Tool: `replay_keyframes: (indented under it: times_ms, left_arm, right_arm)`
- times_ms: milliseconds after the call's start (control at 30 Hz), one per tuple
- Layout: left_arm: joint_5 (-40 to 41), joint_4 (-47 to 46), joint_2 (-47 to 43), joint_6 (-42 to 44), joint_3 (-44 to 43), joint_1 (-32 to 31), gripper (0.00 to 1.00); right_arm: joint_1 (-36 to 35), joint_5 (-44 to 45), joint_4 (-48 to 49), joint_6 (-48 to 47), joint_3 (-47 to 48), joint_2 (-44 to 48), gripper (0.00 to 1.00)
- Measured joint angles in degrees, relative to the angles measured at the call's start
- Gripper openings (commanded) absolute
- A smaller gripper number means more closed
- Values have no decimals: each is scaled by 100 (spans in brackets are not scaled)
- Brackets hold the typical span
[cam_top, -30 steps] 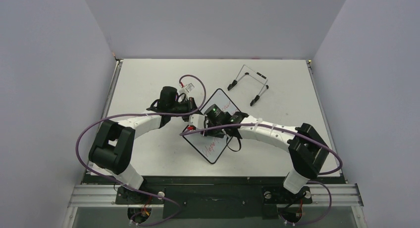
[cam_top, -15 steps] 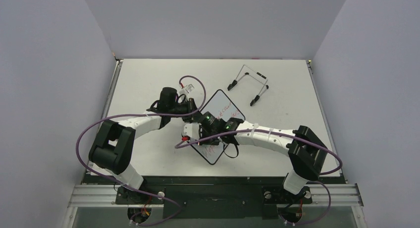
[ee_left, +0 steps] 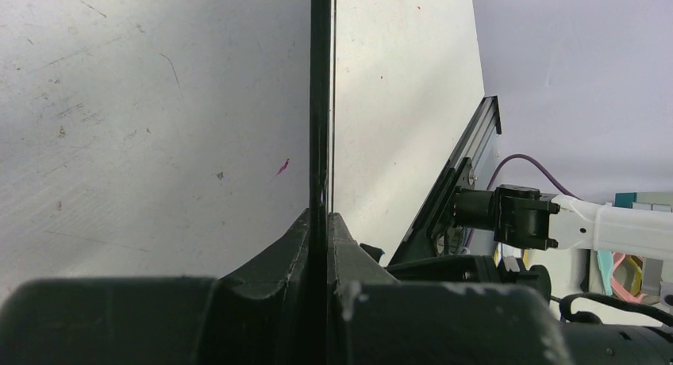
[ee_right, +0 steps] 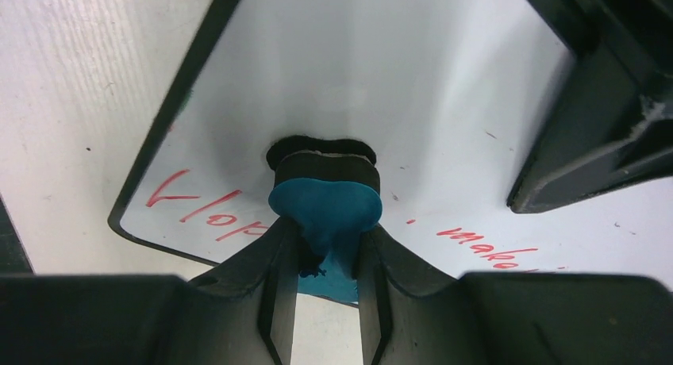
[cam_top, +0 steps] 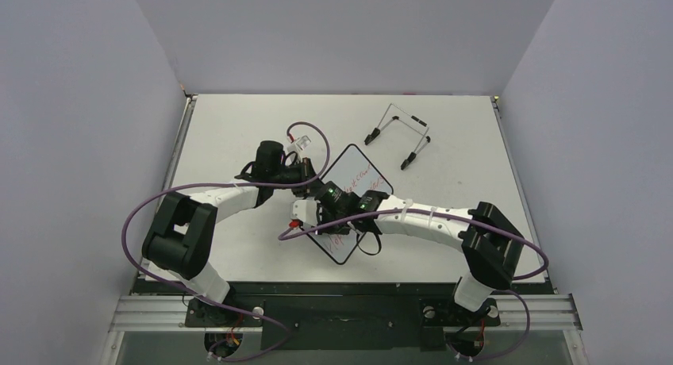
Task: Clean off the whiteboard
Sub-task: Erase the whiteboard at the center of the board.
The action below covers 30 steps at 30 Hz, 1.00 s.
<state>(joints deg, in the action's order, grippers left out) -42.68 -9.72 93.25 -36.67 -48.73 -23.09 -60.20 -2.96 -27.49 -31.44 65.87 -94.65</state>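
Currently: whiteboard, middle of table, long axis diagonal; left gripper pinched on its edge; right gripper narrow, holding blue eraser, pad touching board directly ahead, red writing both sides.

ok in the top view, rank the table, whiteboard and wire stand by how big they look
1. table, largest by far
2. whiteboard, partly covered
3. wire stand, smallest

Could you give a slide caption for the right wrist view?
Right gripper holds a blue eraser against the whiteboard, beside red writing.
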Motion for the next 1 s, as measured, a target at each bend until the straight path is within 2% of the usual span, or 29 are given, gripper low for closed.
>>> replay_keyframes:
  times_ms: [233, 633, 833, 1000]
  left_arm:
    - [13, -22, 0, -7, 0, 0, 0]
    - [-20, 9, -2, 4, 0, -9, 0]
    - [-17, 7, -2, 4, 0, -22, 0]
    - [-11, 28, -2, 2, 0, -22, 0]
  right_arm:
    - [361, -164, 223, 28, -240, 120, 0]
    - [111, 92, 225, -59, -280, 186, 0]
    - [553, 170, 444, 4, -170, 164, 0]
    - [638, 140, 518, -101, -413, 247, 0]
